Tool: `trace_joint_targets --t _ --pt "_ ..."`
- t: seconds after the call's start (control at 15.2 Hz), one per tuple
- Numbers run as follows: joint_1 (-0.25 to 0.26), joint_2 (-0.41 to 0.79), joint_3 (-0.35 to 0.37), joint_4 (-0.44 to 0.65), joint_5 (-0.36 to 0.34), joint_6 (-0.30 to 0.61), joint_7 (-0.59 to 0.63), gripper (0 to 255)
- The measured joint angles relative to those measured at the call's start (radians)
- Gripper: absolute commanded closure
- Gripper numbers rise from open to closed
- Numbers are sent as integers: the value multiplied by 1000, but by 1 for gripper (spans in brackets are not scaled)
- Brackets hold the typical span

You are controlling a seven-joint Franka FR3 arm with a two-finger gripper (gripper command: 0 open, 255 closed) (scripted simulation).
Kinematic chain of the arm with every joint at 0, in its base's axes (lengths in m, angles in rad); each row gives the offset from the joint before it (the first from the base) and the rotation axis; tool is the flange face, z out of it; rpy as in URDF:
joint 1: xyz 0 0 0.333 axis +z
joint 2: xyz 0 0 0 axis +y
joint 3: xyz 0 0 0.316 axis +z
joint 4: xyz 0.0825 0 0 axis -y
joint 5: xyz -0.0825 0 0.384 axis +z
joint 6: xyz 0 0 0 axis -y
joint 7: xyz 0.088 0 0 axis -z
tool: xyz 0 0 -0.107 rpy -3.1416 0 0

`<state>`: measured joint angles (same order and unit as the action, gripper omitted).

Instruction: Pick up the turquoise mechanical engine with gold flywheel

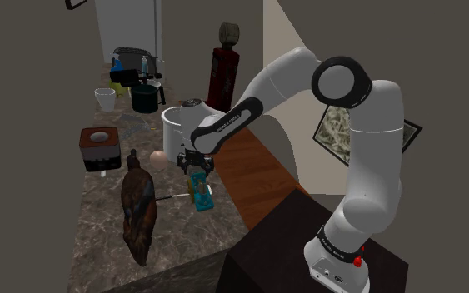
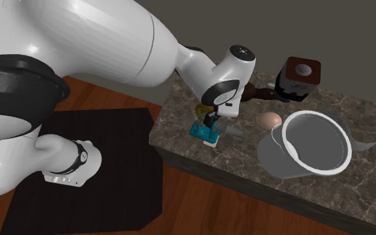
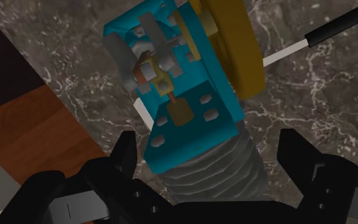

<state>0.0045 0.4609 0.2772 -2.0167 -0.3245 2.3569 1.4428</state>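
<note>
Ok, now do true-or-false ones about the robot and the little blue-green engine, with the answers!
1. The tool is open, with one finger on each side of the engine. True.
2. The engine is lifted high in the air. False: it sits on the dark marbled counter, and nothing is gripping it.
3. An egg lies beside the white pot. True.
4. The engine's flywheel is red. False: it is gold.
</note>
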Motion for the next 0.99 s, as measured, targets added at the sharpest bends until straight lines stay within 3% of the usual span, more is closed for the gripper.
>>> trace_joint_targets --t 0.13,0.2,0.99 --pt "5 20 -6 -2 -11 21 11 0" --pt "6 25 -7 -2 -13 25 13 255" --pt "4 14 -5 -6 -8 18 9 255"
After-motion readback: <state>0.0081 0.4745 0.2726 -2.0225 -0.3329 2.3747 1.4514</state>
